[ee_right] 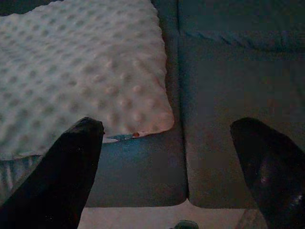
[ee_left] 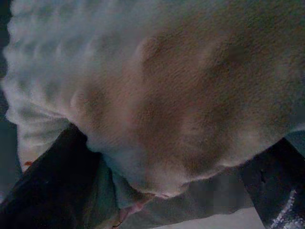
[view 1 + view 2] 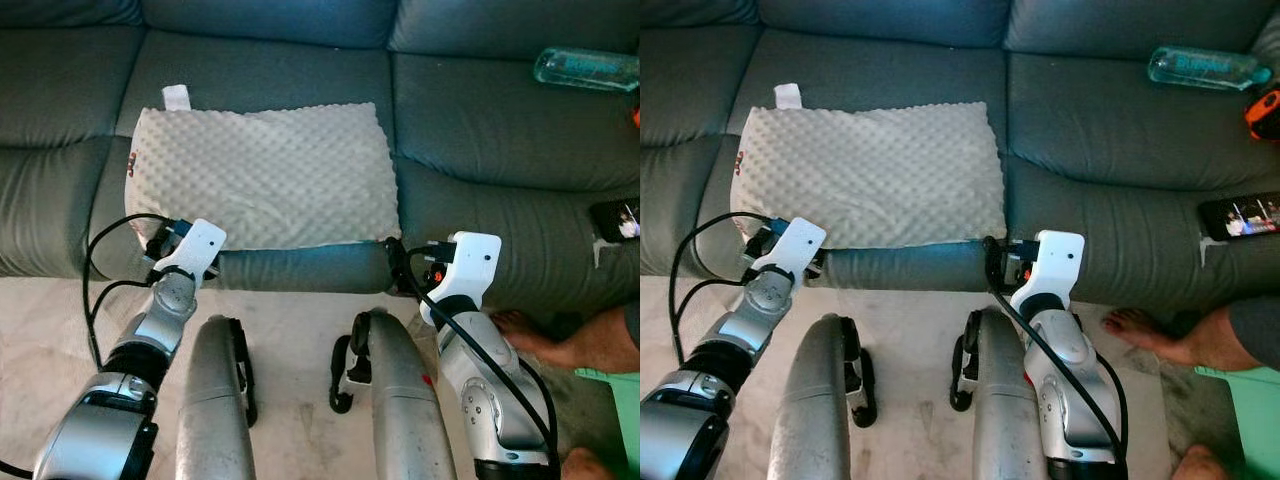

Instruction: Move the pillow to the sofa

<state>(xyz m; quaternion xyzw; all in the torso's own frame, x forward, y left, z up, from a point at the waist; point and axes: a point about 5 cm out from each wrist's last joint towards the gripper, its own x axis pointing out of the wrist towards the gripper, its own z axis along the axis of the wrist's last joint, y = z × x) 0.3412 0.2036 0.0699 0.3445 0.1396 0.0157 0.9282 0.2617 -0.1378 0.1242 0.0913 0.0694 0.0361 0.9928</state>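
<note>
A white dotted pillow (image 3: 262,175) lies flat on the middle seat of the grey-blue sofa (image 3: 500,130), its front edge near the seat's front. My left gripper (image 2: 178,138) is at the pillow's front left corner, open, with the pillow's cloth bulging between its wide-spread fingers (image 2: 47,181). My right gripper (image 1: 167,125) hovers at the seat's front edge by the pillow's front right corner (image 1: 152,124), open with nothing between its fingers (image 1: 71,162). In the left eye view both white wrist housings (image 3: 192,248) (image 3: 462,265) partly cover the fingers.
A clear water bottle (image 3: 585,68) lies on the right seat at the back, with an orange object (image 3: 1265,112) and a lit phone (image 3: 1240,215) nearer the front. A person's bare foot (image 3: 545,340) rests on the beige floor at right. My silver legs (image 3: 210,400) are below.
</note>
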